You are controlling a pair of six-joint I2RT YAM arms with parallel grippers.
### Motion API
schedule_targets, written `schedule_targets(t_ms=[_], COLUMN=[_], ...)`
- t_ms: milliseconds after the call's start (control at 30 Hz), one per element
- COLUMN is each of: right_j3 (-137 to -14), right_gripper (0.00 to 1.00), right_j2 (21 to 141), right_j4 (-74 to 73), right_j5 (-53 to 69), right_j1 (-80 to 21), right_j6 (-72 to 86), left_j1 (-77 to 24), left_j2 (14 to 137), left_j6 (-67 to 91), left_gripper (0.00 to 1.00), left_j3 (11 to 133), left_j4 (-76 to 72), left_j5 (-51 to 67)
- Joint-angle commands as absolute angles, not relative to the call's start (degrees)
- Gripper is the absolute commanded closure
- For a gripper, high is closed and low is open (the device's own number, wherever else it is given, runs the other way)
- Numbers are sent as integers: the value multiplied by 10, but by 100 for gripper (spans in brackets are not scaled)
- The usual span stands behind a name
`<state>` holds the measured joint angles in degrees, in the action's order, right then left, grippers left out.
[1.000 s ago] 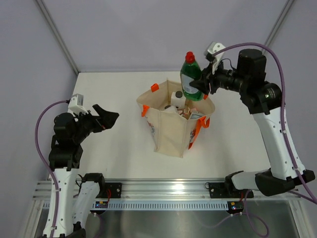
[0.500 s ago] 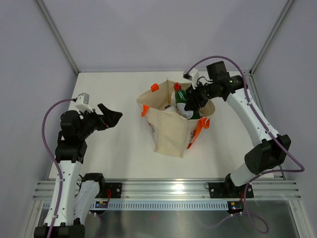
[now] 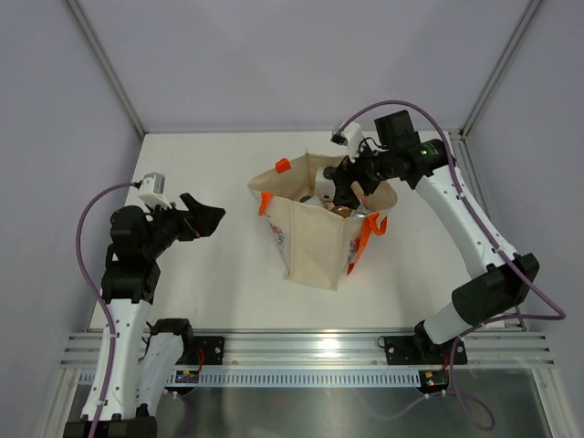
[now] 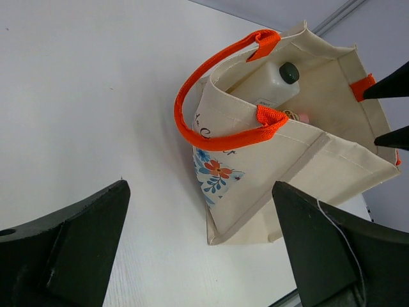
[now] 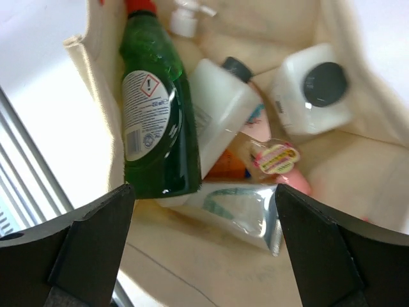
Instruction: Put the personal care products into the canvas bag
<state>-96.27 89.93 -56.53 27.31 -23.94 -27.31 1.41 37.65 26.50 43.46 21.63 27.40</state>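
Note:
The beige canvas bag (image 3: 315, 242) with orange handles (image 4: 211, 128) stands upright mid-table. Inside it lie the green red-capped bottle (image 5: 153, 121), a white tube (image 5: 239, 208), an orange cylinder (image 5: 227, 167), a pink clear bottle (image 5: 275, 160), a white pump head (image 5: 185, 19) and two white black-capped containers (image 5: 220, 105) (image 5: 316, 89). My right gripper (image 3: 351, 187) hangs open just over the bag's mouth, holding nothing; in its wrist view its jaws (image 5: 203, 192) stand wide over the contents. Left of the bag, above the table, my left gripper (image 3: 205, 219) is open and empty, its jaws (image 4: 201, 188) facing the bag's printed side.
The white table (image 3: 219, 301) ends at grey walls behind and at the sides. An aluminium rail (image 3: 310, 351) with both arm bases runs along the near edge. The right arm's purple cable (image 3: 392, 105) loops above the bag's far side.
The right gripper carried the green bottle down into the bag and opened, letting it go; the bottle now lies inside. The left arm shifted slightly, then held still.

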Motion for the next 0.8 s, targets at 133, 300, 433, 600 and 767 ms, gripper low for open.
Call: schedule_targets(t_ms=[133, 300, 433, 600, 767], right_j3=[-964, -805, -689, -643, -631], right_gripper=[1, 1, 1, 1, 0], right_j2=[739, 601, 523, 472, 449], right_j4=[-452, -335, -297, -303, -294], right_j5=[188, 23, -115, -139, -139], right_j1=[-175, -149, -144, -133, -110], right_j6=[-178, -101, -59, -14, -11], left_j1=[17, 17, 17, 17, 17], left_j2=[367, 362, 345, 333, 332], left_j6=[236, 215, 208, 206, 207], left_gripper=[1, 1, 1, 1, 1], left_j3=[431, 425, 406, 400, 404], left_j4=[224, 257, 266, 269, 266], left_j5=[270, 239, 224, 218, 212])
